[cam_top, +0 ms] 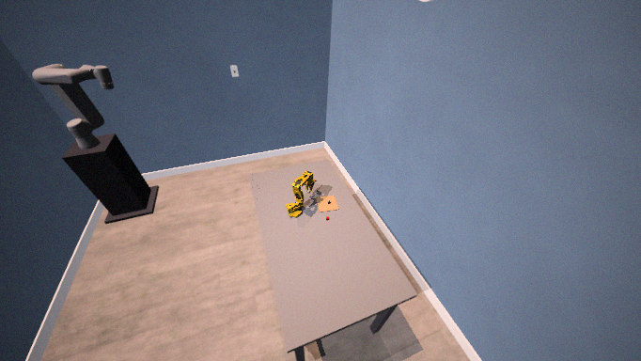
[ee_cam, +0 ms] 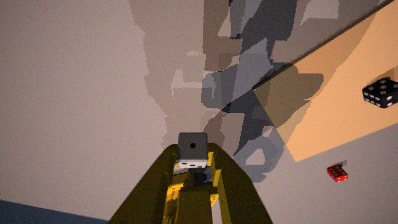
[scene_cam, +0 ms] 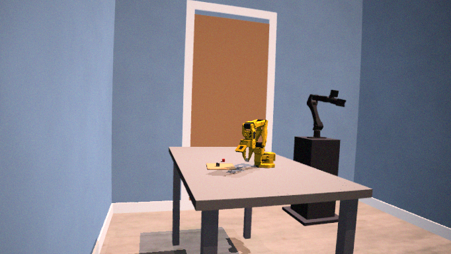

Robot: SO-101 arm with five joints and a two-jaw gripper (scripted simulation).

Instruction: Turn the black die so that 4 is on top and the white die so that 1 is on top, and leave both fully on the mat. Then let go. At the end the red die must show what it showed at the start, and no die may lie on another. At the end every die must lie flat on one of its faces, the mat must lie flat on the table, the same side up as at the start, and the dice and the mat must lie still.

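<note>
Robot arm (cam_top: 298, 192) (scene_cam: 259, 139): yellow body segments, angular in outline, with black sections at the joints. Base (cam_top: 294, 210) (scene_cam: 265, 161): yellow, blocky. Gripper (scene_cam: 247, 153) (ee_cam: 193, 150): yellow, tapering fingers, appearing darker olive from the wrist view. Markings: too small to read.
</note>
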